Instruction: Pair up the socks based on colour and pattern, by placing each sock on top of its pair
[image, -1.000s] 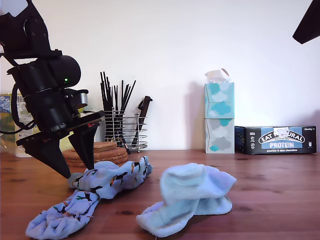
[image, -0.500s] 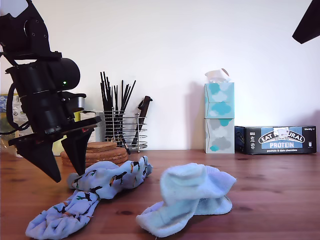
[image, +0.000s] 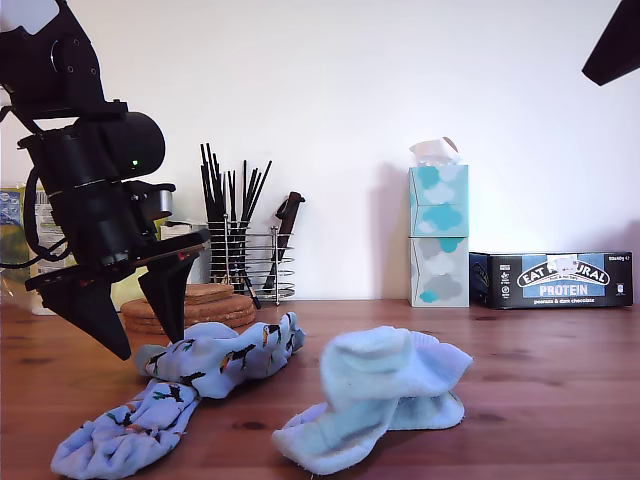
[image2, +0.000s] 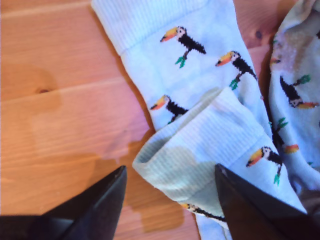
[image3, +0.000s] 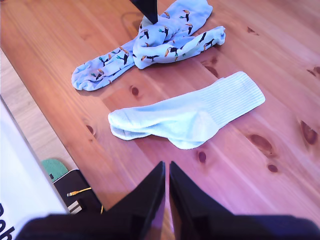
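Observation:
Two toucan-print socks (image: 200, 380) lie partly overlapped at the exterior view's lower left. They also show in the second wrist view (image3: 150, 45). My first gripper (image: 147, 348) hangs open just over their far end, with nothing held. In the first wrist view a ribbed cuff of the toucan socks (image2: 200, 135) sits between my first gripper's (image2: 170, 172) spread fingers (image2: 102, 200). The plain pale blue socks (image: 370, 395) lie stacked one on the other in the middle, and the plain pair (image3: 190, 115) looks flat in the second wrist view. My second gripper (image3: 166, 165) is shut and empty, high above the table.
Behind the first arm stand cork coasters (image: 205, 305) and a wire caddy of black utensils (image: 245, 250). Tissue boxes (image: 438, 235) and a protein bar box (image: 555, 278) line the back wall at the exterior view's right. A dark arm part (image: 615, 45) shows at the exterior view's top right.
My first gripper, open throughout, drew back off the toucan socks toward the exterior view's left, then edged slightly right again. The socks stay where they were.

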